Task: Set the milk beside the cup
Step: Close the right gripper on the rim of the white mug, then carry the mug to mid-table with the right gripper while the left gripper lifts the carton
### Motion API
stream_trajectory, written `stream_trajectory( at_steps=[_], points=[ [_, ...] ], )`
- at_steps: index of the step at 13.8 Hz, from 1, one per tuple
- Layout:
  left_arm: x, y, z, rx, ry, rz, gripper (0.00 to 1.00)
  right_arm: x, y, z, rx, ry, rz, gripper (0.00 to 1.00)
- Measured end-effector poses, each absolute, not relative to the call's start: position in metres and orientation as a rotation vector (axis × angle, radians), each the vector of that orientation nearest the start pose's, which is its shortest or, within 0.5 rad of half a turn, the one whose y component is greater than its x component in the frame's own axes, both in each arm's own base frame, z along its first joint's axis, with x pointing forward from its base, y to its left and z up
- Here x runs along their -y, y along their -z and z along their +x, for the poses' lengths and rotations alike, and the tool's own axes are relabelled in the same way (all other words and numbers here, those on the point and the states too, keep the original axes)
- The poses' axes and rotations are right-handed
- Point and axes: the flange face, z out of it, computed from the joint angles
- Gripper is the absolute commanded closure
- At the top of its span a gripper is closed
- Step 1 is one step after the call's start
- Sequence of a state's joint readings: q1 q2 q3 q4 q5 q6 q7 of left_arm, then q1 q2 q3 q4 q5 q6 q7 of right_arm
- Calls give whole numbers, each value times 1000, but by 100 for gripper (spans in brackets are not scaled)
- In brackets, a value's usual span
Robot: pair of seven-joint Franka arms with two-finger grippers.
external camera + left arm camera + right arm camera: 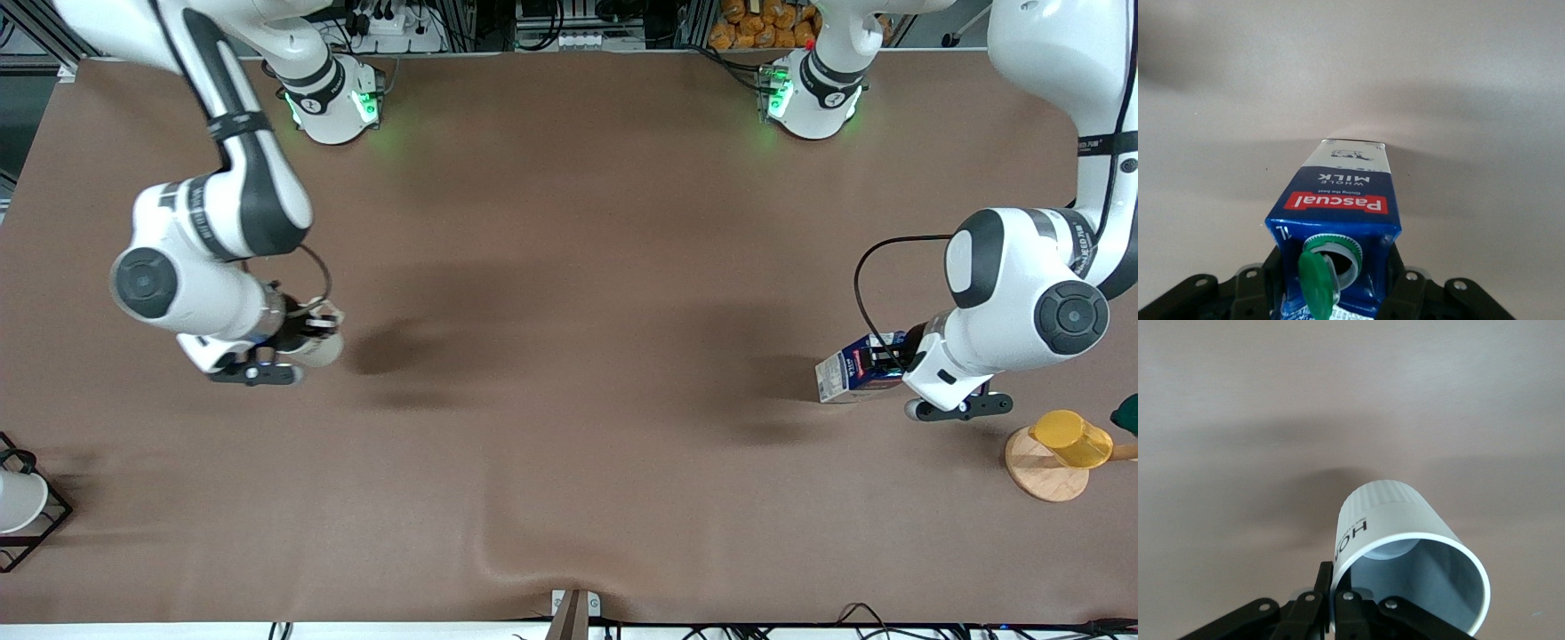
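Note:
The milk (pixel 849 372), a dark-blue carton with a red label band, is tilted in my left gripper (pixel 892 356) toward the left arm's end of the table, and its shadow falls on the cloth beside it. In the left wrist view the carton (pixel 1338 200) has its green cap (pixel 1317 285) flipped open, and the left gripper (pixel 1335 290) is shut on its top sides. The cream cup (pixel 322 348) is held tilted by my right gripper (pixel 302 336) toward the right arm's end. In the right wrist view the right gripper (pixel 1338 590) pinches the rim of the cup (pixel 1395 520).
A yellow cup (pixel 1071 437) hangs on a wooden cup stand near the left arm's end, nearer the front camera than the milk. A white cup (pixel 16 500) sits in a black wire rack (pixel 53 524) at the right arm's end. The brown cloth wrinkles (pixel 498 551) at the front edge.

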State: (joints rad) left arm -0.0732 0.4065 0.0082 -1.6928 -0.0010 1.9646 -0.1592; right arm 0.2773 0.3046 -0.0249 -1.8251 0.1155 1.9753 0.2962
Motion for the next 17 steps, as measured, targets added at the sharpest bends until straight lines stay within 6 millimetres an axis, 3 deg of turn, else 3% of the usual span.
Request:
stream_trajectory(
  at_steps=[3, 5, 11, 13, 17],
  points=[
    [43, -360, 650, 146, -177, -3118, 40, -264, -351, 567, -344, -278, -3068, 100],
    [43, -367, 652, 145, -157, -3121, 40, -319, -342, 553, -452, -289, -3022, 100],
    [49, -391, 658, 133, -117, -3126, 40, -430, -291, 522, -667, -242, -2960, 100],
    [54, -400, 659, 121, -113, -3128, 40, -452, -280, 527, -719, -234, -2946, 100],
    [66, -419, 662, 92, -99, -3136, 41, -462, -263, 528, -732, -247, -2953, 100]
  ],
)
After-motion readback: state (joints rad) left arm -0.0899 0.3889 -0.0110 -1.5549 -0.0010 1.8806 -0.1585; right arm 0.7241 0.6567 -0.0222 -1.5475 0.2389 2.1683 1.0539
